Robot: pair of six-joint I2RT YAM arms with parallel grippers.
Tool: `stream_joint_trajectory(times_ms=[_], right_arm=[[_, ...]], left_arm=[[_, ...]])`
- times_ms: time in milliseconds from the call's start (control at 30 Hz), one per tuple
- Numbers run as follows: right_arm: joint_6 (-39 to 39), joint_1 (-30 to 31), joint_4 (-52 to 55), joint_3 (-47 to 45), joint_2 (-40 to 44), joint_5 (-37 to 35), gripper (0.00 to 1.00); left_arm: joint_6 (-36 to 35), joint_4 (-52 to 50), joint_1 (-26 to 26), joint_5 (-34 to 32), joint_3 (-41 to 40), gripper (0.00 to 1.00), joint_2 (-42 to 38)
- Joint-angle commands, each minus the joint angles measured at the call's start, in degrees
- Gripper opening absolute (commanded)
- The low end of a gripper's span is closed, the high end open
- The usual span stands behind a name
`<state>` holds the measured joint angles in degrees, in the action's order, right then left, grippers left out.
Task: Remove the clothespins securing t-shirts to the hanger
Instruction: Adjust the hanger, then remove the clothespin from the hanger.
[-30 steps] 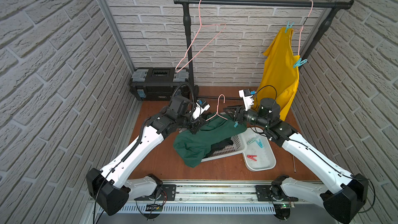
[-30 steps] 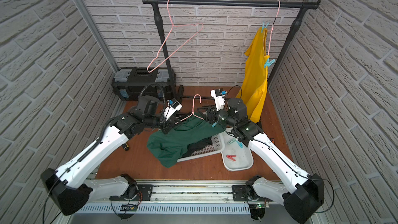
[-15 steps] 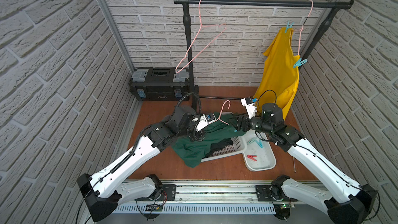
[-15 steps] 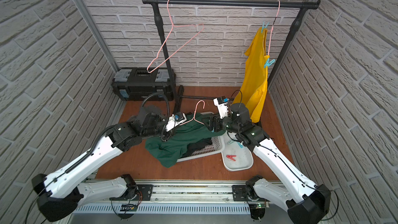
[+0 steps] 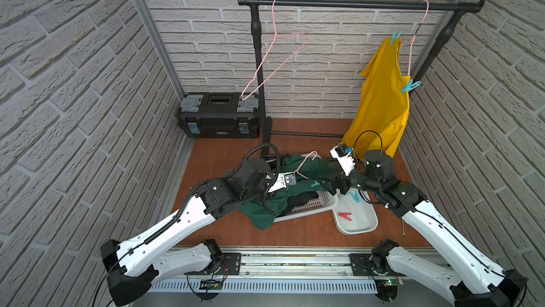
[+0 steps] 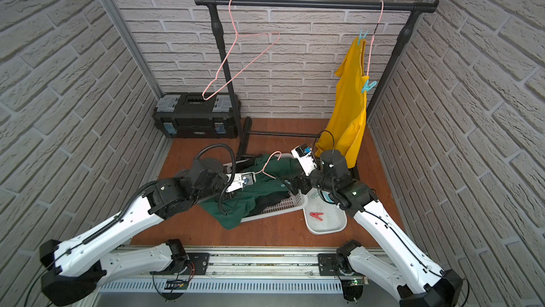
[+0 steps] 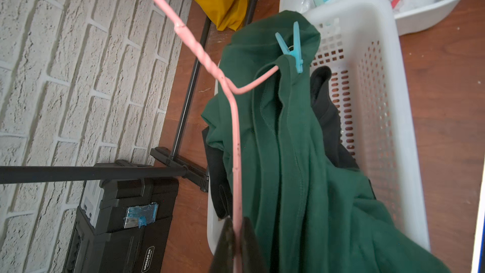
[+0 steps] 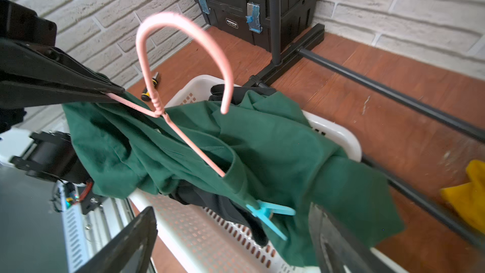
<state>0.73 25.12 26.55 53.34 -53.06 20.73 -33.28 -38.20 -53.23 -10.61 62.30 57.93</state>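
Brick walls point(image 5: 73, 99), arms point(image 5: 188, 217) low over t-shirt point(image 5: 295, 193)

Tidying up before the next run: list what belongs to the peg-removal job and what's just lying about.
Job: green shirt, its pink hanger, blue peg on it, yellow shirt with two blue pegs, peg tray.
Lying about: black toolbox, screwdriver.

Bright, diffuse light is filling both top views, leaving only soft shadows beneath the arms point(image 5: 182, 220), while the wide lens is bowing the brick walls point(image 5: 73, 84) toward the edges. In the wrist views, close parts are blurring: the fingers point(image 8: 126, 245) of the right gripper point(image 8: 231, 208) and the pink hanger point(image 8: 143, 54).
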Motion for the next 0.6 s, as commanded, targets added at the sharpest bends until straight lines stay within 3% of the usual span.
stream_joint_trajectory(times_ms=[0,133,267,567], right_arm=[[11.3,-0.3,-0.6,-0.7,0.7,-0.3,0.95],[20.9,-0.2,1.0,-0.4,-0.5,1.6,0.98],[25.6,-0.2,0.5,-1.1,-0.9,0.9,0.99],[40.2,-0.2,-2.4,-5.9,-2.6,6.8,0.99]], left_arm=[[-3.7,0.3,-0.2,-1.1,-1.9,0.00,-3.8],[-4.2,2.3,-0.3,-1.4,-3.8,0.00,-6.3],[-4.3,3.8,-0.2,-1.5,-5.5,0.00,-8.8],[-4.2,4.4,-0.3,-0.7,-6.6,0.00,-11.2]])
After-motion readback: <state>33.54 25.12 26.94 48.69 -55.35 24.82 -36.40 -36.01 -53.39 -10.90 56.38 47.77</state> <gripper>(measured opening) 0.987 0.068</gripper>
